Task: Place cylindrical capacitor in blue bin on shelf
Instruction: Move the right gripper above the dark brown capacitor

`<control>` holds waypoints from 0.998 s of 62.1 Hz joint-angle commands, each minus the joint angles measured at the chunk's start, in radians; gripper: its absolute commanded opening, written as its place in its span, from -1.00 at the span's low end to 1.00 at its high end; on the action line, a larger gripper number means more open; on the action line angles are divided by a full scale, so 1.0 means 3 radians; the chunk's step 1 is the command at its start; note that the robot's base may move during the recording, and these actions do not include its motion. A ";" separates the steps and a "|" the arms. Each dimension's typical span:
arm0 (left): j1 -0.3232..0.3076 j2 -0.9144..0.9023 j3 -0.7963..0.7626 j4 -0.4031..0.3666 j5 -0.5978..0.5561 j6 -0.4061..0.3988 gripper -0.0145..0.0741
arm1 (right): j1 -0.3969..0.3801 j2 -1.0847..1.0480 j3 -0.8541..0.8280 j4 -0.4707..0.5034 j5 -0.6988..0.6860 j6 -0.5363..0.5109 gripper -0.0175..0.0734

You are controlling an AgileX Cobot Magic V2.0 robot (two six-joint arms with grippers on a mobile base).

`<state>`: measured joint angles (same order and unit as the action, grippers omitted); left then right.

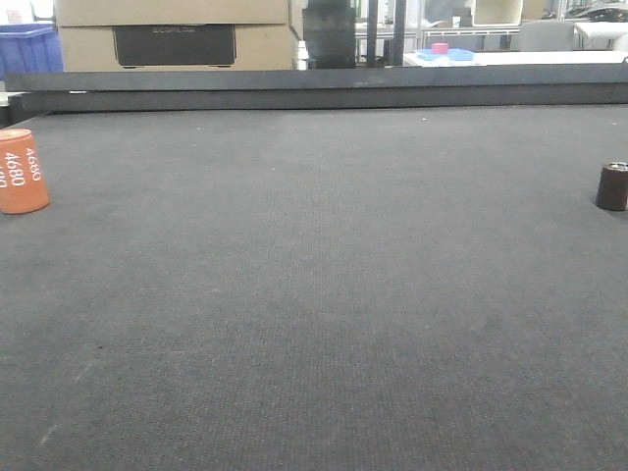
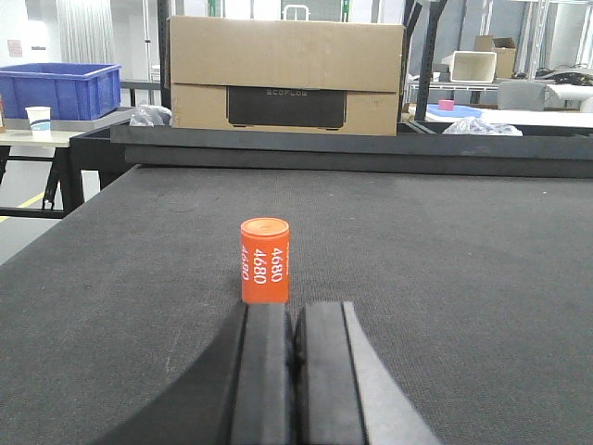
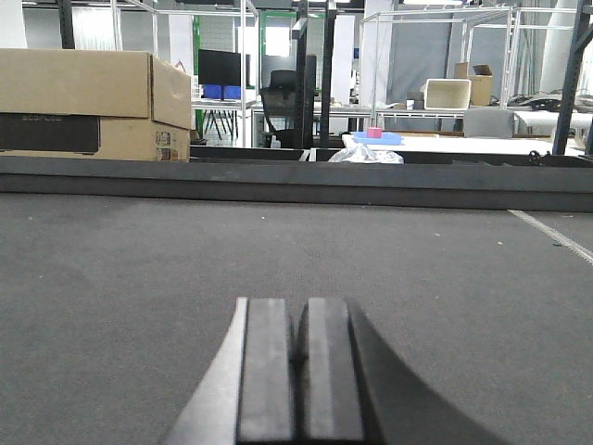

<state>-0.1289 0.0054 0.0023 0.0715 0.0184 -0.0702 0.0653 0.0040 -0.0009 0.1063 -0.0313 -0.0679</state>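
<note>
One orange capacitor (image 2: 265,260) stands at the tabletop's (image 1: 314,294) left edge, one dark cylinder (image 1: 612,186) at its right. The left gripper (image 2: 295,320) and right gripper (image 3: 298,317) lie low, fingers together.

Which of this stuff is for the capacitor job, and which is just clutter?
Job:
- orange cylindrical capacitor marked 4680, upright on the dark grey felt mat
- left tool, shut and empty, facing it
- shelf and its bin: not in view

Lying about:
- small dark brown cylinder on the mat
- brown cardboard box
- blue plastic crate far behind, off the mat
</note>
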 commanded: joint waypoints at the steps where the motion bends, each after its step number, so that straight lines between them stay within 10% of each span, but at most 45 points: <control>1: 0.0019 -0.0018 -0.0008 0.0001 -0.0061 -0.0019 -0.92 | -0.0012 -0.0013 0.0003 -0.0025 -0.0073 0.0008 -0.98; 53: 0.0020 -0.0018 -0.0053 0.0001 -0.0113 -0.0019 -0.92 | -0.0004 -0.0013 0.0003 0.0020 -0.0481 0.0008 -0.98; 62: 0.0020 -0.0005 -0.0533 0.0001 0.0267 -0.0019 -0.92 | -0.0004 -0.0013 -0.0342 0.0034 0.0128 0.0008 -0.98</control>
<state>-0.1289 0.0038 -0.0769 0.0715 0.0556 -0.0702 0.0653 0.0024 -0.0369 0.1103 -0.0588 -0.0679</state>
